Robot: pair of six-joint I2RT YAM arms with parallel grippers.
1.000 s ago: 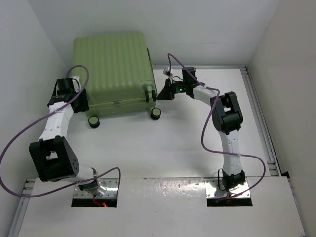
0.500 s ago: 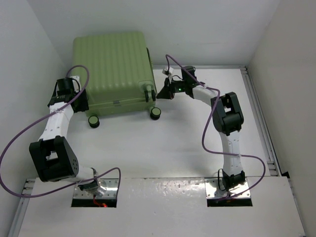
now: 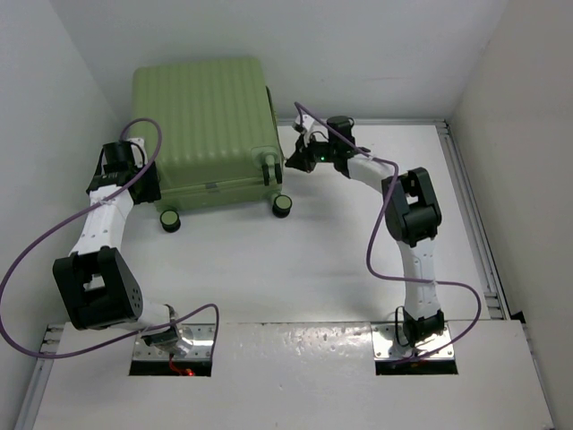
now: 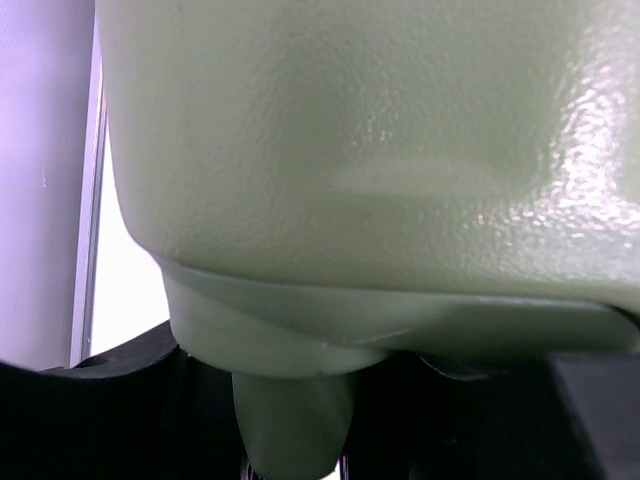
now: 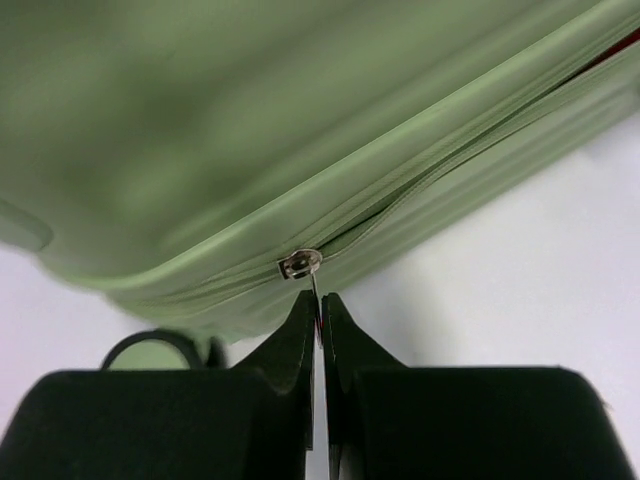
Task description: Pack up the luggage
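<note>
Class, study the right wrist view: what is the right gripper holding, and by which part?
The right gripper holds the zipper pull of the green suitcase, pinching its thin hanging tab between closed fingertips.

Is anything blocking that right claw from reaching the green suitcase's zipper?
Nothing visible. The right gripper is shut on the zipper pull on the suitcase, with no object between them.
</note>
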